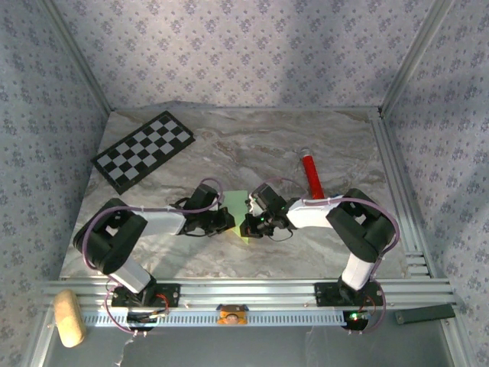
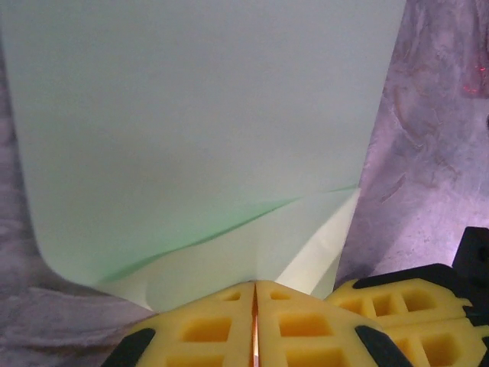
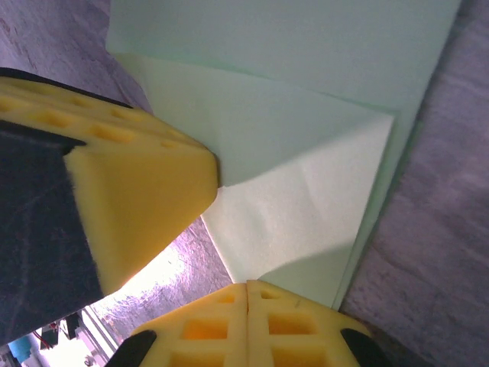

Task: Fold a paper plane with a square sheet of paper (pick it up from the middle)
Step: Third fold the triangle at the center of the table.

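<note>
Checkerboard [image 1: 144,151] sits far left; my left gripper [image 1: 227,222] has its pads pressed together at the folded edge of the square sheet of paper [image 1: 234,198], which sits mid-table between both grippers. My right gripper [image 1: 248,226] is fully closed too, tips at that same edge. I can't tell if either actually pinches paper; red tube [image 1: 311,174] lies well to the right

Light green paper [image 2: 199,115], red tube [image 1: 311,174], black-and-white checkerboard [image 1: 144,150].

My left arm [image 1: 145,223] and right arm [image 1: 321,212] bend inward toward the square sheet of paper [image 1: 236,200]; my left pincer [image 2: 255,284] and right pincer [image 3: 246,286], pads pressed together, sit close beside each other at its near edge
</note>
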Controlling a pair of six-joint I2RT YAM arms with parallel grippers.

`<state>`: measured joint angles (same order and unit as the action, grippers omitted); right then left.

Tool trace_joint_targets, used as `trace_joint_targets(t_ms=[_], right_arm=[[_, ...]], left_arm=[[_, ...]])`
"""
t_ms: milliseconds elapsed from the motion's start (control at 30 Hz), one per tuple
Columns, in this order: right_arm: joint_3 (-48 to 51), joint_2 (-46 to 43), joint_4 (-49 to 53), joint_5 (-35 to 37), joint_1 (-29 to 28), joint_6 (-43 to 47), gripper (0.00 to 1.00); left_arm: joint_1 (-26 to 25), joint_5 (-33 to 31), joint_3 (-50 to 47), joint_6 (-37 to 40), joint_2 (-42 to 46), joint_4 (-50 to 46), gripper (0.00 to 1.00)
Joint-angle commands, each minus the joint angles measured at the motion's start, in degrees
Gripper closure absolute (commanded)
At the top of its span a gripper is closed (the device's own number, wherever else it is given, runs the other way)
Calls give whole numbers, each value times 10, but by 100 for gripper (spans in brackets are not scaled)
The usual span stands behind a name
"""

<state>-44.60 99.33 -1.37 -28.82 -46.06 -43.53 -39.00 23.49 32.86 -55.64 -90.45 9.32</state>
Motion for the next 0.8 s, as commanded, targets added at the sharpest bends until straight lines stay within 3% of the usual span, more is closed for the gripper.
trace_joint_targets(t_ms=[0,767], right_arm=[[32,24,55,34,-4,-1,95],[55,14,45,37,-2,-2,95]], left_arm=[[7,-39,-11,-10,-11,1,92],[123,-19,-15,13,-16,-39,92]])
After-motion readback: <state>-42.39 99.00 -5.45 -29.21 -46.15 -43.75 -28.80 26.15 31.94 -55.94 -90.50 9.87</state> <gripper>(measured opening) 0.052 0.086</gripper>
